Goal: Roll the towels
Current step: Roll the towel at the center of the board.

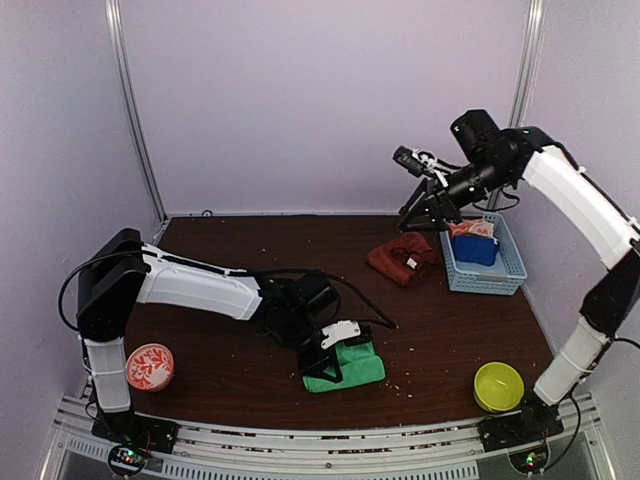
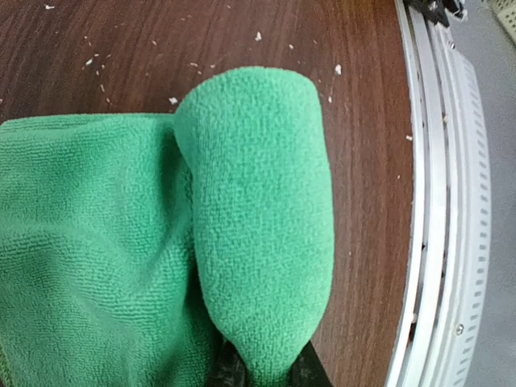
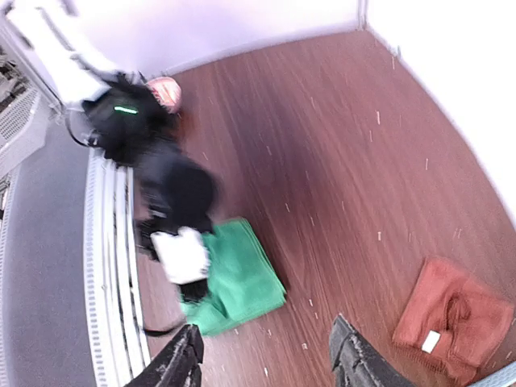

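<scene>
The left arm stretches low, left gripper (image 1: 328, 362) jaws pinched on a fold of the green towel (image 2: 250, 226). The right arm rears high, right gripper (image 3: 266, 367) angled down, jaws apart.

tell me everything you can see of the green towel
The green towel is soft, bright green cloth with a fine looped, terry-like surface. It lies folded in flat layers on the dark wooden table, close to the front edge and in front of the left arm. One end stands up as a rounded fold, pinched at its base by the left gripper. It is not yet a rolled bundle. Nothing else touches it.
</scene>
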### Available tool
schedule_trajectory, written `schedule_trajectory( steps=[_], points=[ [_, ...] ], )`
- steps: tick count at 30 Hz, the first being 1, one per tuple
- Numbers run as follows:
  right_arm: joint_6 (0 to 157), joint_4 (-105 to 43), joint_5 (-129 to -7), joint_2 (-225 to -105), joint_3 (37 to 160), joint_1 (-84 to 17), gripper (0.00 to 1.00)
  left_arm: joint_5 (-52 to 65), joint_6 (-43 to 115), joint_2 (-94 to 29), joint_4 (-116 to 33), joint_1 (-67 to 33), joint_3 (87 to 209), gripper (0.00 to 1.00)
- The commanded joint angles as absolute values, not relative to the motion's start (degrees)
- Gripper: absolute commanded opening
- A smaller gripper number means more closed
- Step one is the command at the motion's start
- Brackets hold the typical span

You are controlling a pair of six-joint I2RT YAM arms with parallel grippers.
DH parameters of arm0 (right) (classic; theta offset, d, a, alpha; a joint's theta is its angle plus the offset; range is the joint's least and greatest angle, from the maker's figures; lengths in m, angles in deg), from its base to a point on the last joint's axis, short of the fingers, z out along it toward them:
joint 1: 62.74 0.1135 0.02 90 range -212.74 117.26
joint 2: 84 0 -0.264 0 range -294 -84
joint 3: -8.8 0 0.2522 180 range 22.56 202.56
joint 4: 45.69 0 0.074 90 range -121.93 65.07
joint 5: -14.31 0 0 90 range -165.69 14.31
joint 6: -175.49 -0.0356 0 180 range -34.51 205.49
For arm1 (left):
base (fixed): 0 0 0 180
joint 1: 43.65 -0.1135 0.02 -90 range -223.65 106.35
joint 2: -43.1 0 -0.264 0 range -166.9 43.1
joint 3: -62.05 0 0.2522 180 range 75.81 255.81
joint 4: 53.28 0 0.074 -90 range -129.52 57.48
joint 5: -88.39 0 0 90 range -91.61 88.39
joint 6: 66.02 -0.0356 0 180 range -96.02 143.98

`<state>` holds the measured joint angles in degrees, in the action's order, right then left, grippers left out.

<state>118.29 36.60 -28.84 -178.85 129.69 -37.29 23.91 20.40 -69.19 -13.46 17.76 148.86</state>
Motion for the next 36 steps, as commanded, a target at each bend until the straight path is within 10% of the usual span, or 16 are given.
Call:
schedule_trajectory(
  steps=[1, 12, 18, 30, 36],
  points=[
    [119.8, 26.3, -24.0, -166.0, 114.8, -34.5, 0.55, 37.6, 23.2, -75.1, -11.2, 13.9, 151.4, 0.07],
    [128.2, 22.9, -47.4, -161.3, 90.6, -8.2, 0.43, 49.6, 25.7, -86.0, -8.6, 10.8, 156.4, 0.05],
    [122.3, 2.4, -68.2, -163.7, 78.4, -0.3, 0.59, 48.2, 26.6, -87.4, -8.5, 10.2, 156.7, 0.06],
    [122.5, -12.1, -76.2, -175.1, 73.7, 3.2, 0.6, 45.2, 26.6, -86.8, -7.2, 10.2, 156.5, 0.1],
    [123.5, -11.9, -77.8, -179.7, 72.4, 3.2, 0.41, 45.8, 25.9, -86.6, -7.2, 10.2, 156.8, 0.19]
  ],
)
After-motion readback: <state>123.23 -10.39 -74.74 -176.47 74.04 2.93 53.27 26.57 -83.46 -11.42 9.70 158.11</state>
